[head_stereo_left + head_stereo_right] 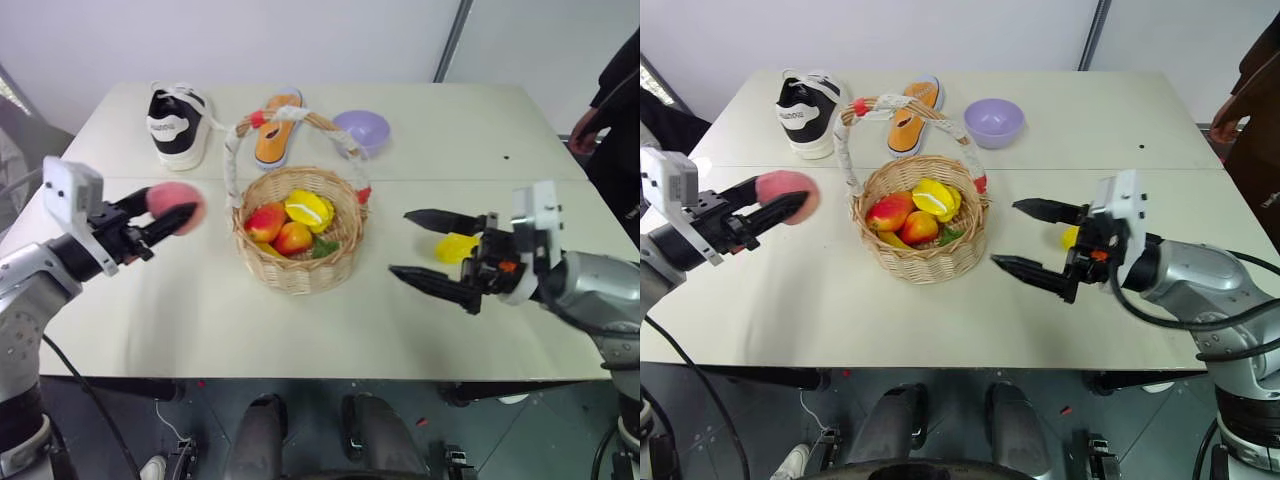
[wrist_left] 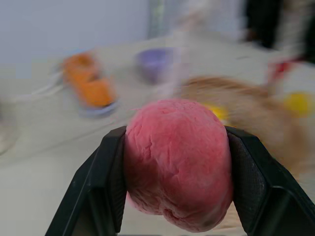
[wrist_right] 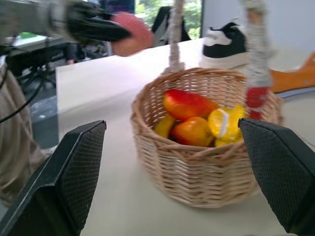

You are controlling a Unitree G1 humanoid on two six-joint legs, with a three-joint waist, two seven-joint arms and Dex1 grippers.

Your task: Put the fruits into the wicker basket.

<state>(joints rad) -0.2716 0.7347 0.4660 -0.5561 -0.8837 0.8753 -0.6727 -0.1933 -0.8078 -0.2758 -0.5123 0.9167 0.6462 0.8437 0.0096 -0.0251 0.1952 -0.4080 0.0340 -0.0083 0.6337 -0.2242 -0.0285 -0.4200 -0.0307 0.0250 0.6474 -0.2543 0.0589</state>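
Observation:
My left gripper [image 1: 176, 208] is shut on a pinkish-red peach [image 2: 176, 160], held above the table to the left of the wicker basket [image 1: 300, 276]. In the left wrist view both black fingers [image 2: 106, 187] press the peach's sides. The basket holds two red-orange mangoes [image 1: 266, 221] and a yellow ridged fruit [image 1: 309, 210]. My right gripper [image 1: 400, 242] stands open and level to the right of the basket, pointing at it. A yellow lemon [image 1: 455, 247] lies on the table just behind its fingers. The right wrist view looks at the basket [image 3: 197, 182], with the held peach [image 3: 132, 33] beyond it.
At the back of the table [image 1: 200, 330] sit a black-and-white shoe [image 1: 178, 125], an orange sandal [image 1: 277, 128] and a lilac bowl [image 1: 361, 130]. The basket's tall handle [image 1: 236, 150] arches over its fruit. A person [image 1: 612, 105] stands at the far right.

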